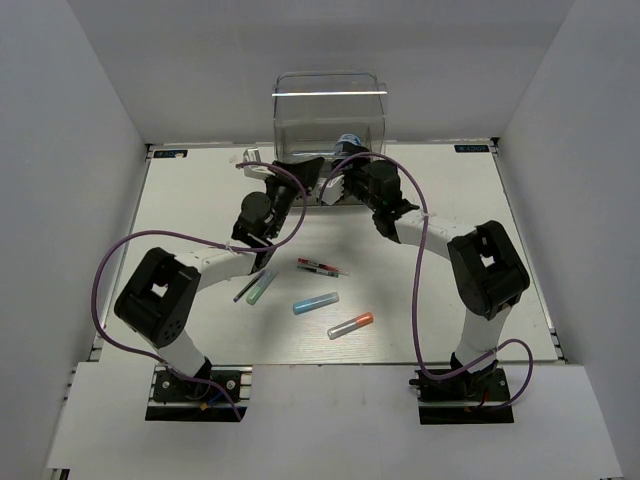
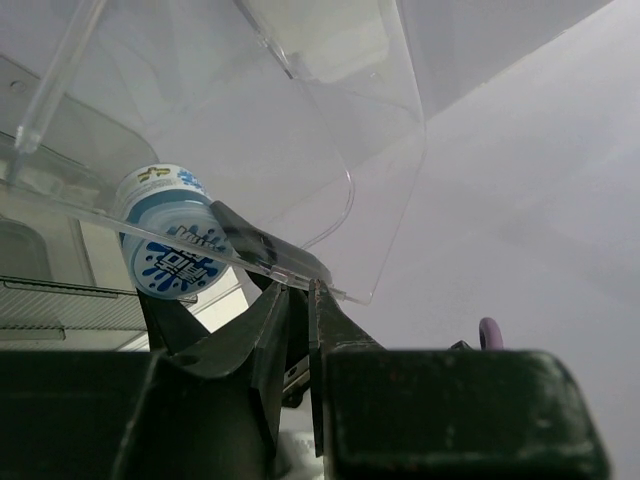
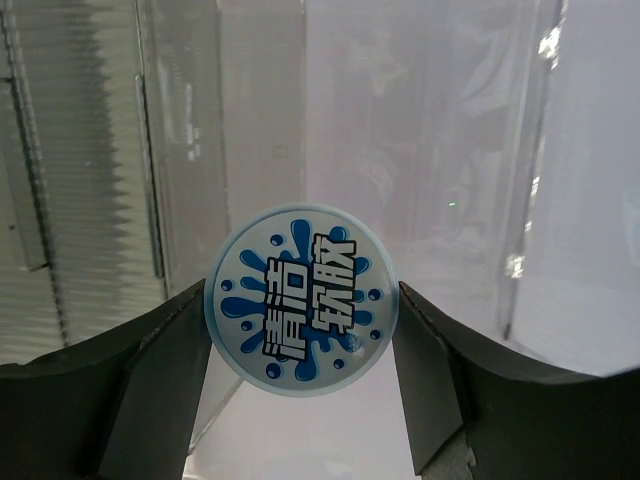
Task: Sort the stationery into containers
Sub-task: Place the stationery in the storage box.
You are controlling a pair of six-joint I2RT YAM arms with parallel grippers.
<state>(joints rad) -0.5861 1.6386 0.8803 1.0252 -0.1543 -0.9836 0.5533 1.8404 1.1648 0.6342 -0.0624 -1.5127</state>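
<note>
The clear plastic organiser (image 1: 330,105) stands at the back centre. My left gripper (image 1: 303,172) is at its front; in the left wrist view the gripper (image 2: 300,288) is shut on the thin lip of a clear drawer (image 2: 340,140). My right gripper (image 1: 345,172) is beside it, and in the right wrist view it (image 3: 302,312) is shut on the round blue-white tub (image 3: 300,300), held in front of the clear walls. The tub also shows in the top view (image 1: 349,140) and through the plastic in the left wrist view (image 2: 165,235).
Several pens lie on the table between the arms: a white one with red marks (image 1: 322,267), a teal-green one (image 1: 261,289), a dark thin one (image 1: 245,290), a light blue one (image 1: 315,302) and an orange-tipped one (image 1: 350,324). White walls close in the table.
</note>
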